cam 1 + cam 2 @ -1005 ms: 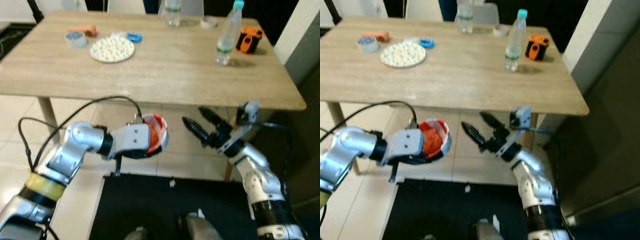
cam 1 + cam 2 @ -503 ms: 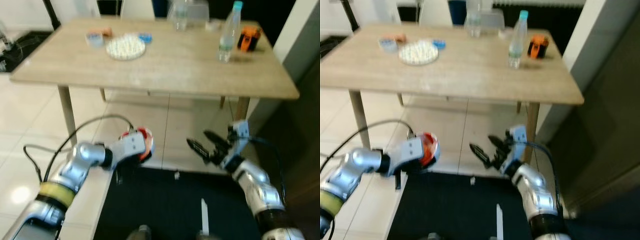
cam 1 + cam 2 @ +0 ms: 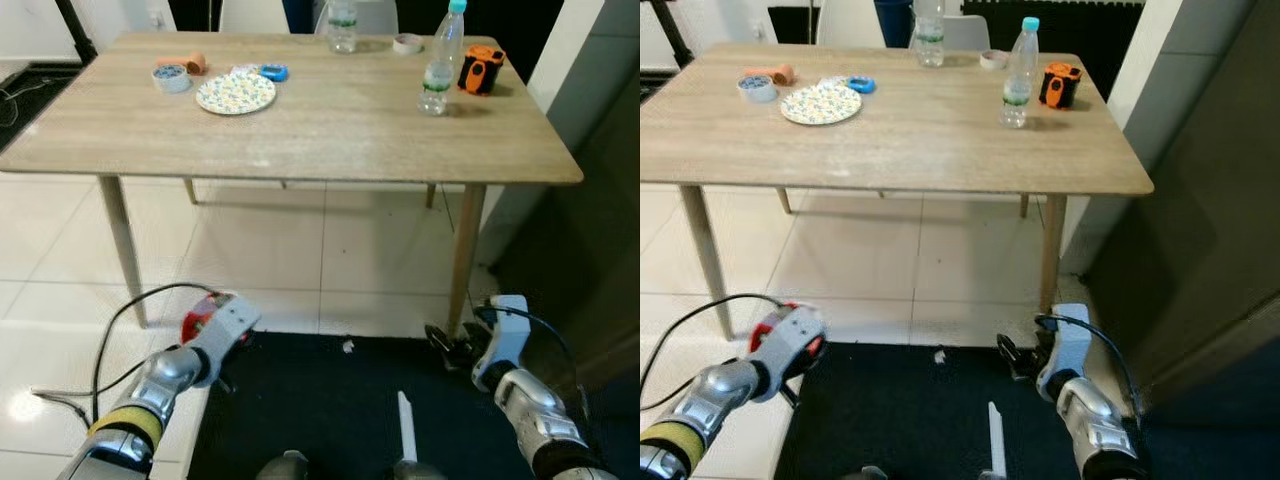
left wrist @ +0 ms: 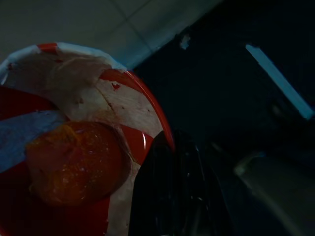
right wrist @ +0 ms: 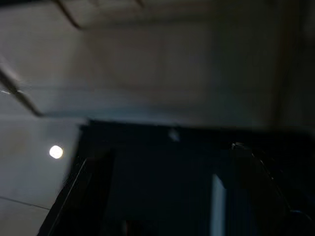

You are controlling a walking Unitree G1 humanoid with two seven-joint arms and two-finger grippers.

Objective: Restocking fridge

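A red-and-white bowl (image 4: 74,162) with an orange food item is held low at the left, above the tiled floor (image 3: 270,260), pinched at its rim by the left gripper (image 3: 205,325). Behind stands a wooden table (image 3: 300,120). At the right, the right gripper (image 3: 445,345) is seen with fingers spread, above a black mat (image 3: 320,400).

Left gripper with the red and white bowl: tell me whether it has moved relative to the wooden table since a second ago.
Yes. The left gripper, shut on the red and white bowl, has dropped but is still well above the floor, by the black mat.
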